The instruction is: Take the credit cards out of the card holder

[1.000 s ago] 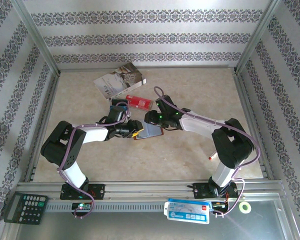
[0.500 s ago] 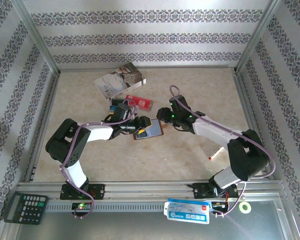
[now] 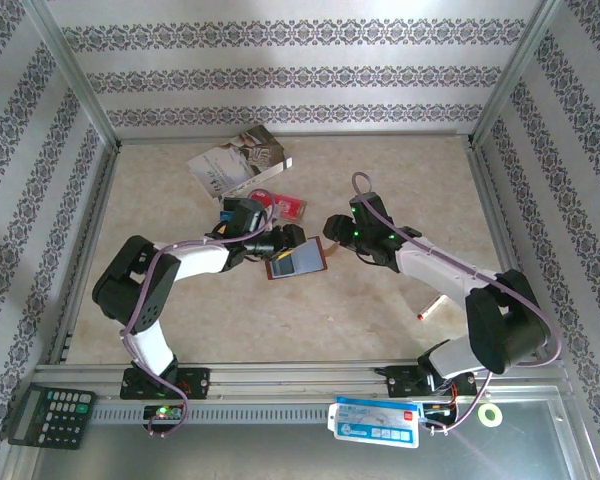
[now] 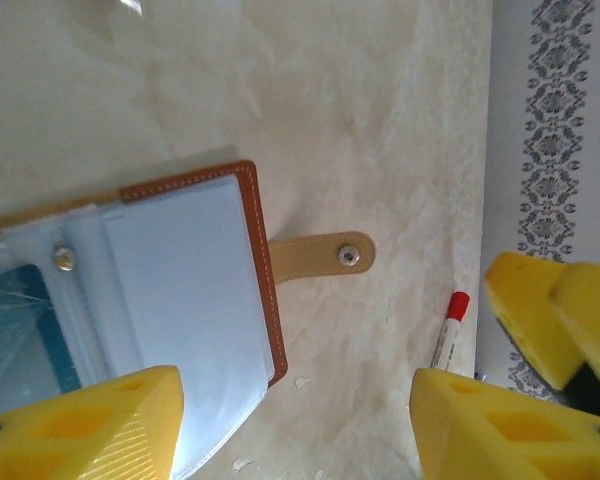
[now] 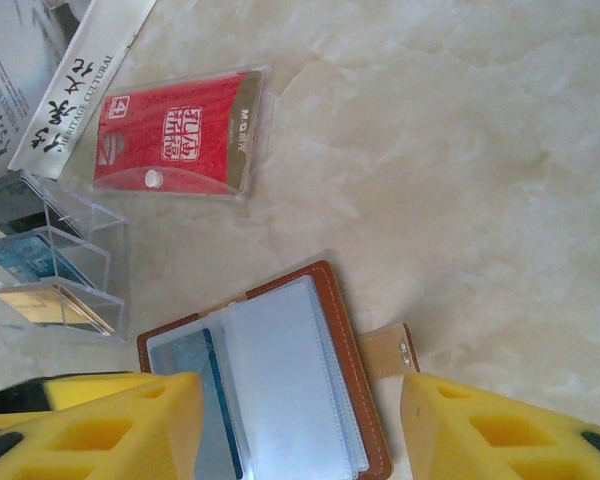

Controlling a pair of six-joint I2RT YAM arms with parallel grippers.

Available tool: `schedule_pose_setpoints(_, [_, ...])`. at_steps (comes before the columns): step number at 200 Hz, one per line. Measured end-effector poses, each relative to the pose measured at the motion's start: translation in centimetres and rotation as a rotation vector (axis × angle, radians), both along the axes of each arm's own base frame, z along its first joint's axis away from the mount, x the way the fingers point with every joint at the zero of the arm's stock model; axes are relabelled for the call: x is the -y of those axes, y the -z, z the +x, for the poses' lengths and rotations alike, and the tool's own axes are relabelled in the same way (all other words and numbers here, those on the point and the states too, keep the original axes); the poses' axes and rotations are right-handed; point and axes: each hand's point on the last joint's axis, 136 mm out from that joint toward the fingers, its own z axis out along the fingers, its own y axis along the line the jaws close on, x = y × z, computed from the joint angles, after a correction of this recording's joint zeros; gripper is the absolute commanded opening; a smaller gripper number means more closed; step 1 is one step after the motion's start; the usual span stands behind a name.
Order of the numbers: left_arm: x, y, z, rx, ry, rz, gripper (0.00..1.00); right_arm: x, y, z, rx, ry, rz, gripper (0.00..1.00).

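Note:
The brown card holder (image 3: 298,260) lies open and flat on the table, its clear sleeves up and its tan snap tab (image 4: 325,252) pointing away from the spine. One blue credit card (image 5: 192,400) sits inside a left sleeve. My left gripper (image 3: 283,240) hovers at the holder's far left edge, open, with bare table between its yellow fingers (image 4: 80,425). Just off the holder's right side, my right gripper (image 3: 333,226) is also open, its fingers (image 5: 500,430) empty above the table.
A clear plastic stand (image 5: 55,265) with dark, blue and gold cards stands left of the holder. A red card pack (image 3: 280,205) and a white-grey booklet (image 3: 238,162) lie beyond it. A red-capped pen (image 3: 429,310) lies at the right, and a calculator (image 3: 50,415) sits on the front rail.
Both grippers have opened wider. The right gripper has drawn back to the right off the holder. The left gripper has moved right along the holder's far edge. The holder now lies open.

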Motion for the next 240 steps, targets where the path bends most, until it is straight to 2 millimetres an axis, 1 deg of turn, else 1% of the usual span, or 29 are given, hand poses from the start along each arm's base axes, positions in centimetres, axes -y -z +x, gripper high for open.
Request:
schedule_pose_setpoints(17, [-1.6,-1.4,0.7,0.037,-0.039,0.006,0.63,-1.4,0.1,0.2,-0.006,-0.038,-0.006,0.53])
schedule_pose_setpoints(34, [-3.7,-2.1,1.2,0.061,-0.090,0.020,0.64,-3.8,0.4,0.2,-0.018,-0.105,-0.007,0.51])
schedule_pose_setpoints(55, [-6.4,-1.7,1.2,0.051,-0.155,0.043,0.66,-6.9,1.4,0.1,-0.051,-0.186,-0.001,0.47])
schedule_pose_setpoints(63, [-7.3,-1.4,1.1,0.042,-0.178,0.055,0.68,-7.9,1.9,0.0,-0.067,-0.213,0.001,0.43])
schedule_pose_setpoints(75, [-8.4,-1.1,0.8,0.034,-0.203,0.072,0.73,-9.3,2.9,-0.2,-0.096,-0.254,0.000,0.41])
schedule_pose_setpoints(89, [-9.4,-1.1,0.5,0.037,-0.221,0.091,0.83,-10.7,4.1,-0.6,-0.132,-0.292,-0.003,0.39])
schedule_pose_setpoints(110, [-10.1,-1.9,0.2,0.070,-0.229,0.119,0.99,-12.2,5.5,-1.0,-0.175,-0.334,-0.020,0.38])
schedule_pose_setpoints(120, [-10.4,-2.5,0.2,0.091,-0.234,0.131,1.00,-12.8,5.9,-1.0,-0.183,-0.348,-0.030,0.38])
schedule_pose_setpoints(142, [-11.0,-3.6,0.1,0.139,-0.246,0.148,1.00,-13.0,6.6,-1.2,-0.204,-0.357,-0.050,0.39])
schedule_pose_setpoints(154, [-11.5,-3.7,0.0,0.153,-0.255,0.158,1.00,-12.9,6.9,-1.0,-0.212,-0.351,-0.061,0.39])
schedule_pose_setpoints(167, [-12.0,-3.6,-0.1,0.156,-0.267,0.168,1.00,-12.7,7.4,-1.0,-0.223,-0.343,-0.076,0.39])
schedule_pose_setpoints(194, [-12.5,-2.8,-0.4,0.143,-0.273,0.190,1.00,-11.9,8.4,-0.9,-0.249,-0.322,-0.103,0.39])
schedule_pose_setpoints(240, [-12.6,-2.5,-0.5,0.140,-0.266,0.200,1.00,-11.1,9.3,-1.1,-0.270,-0.243,-0.098,0.39])
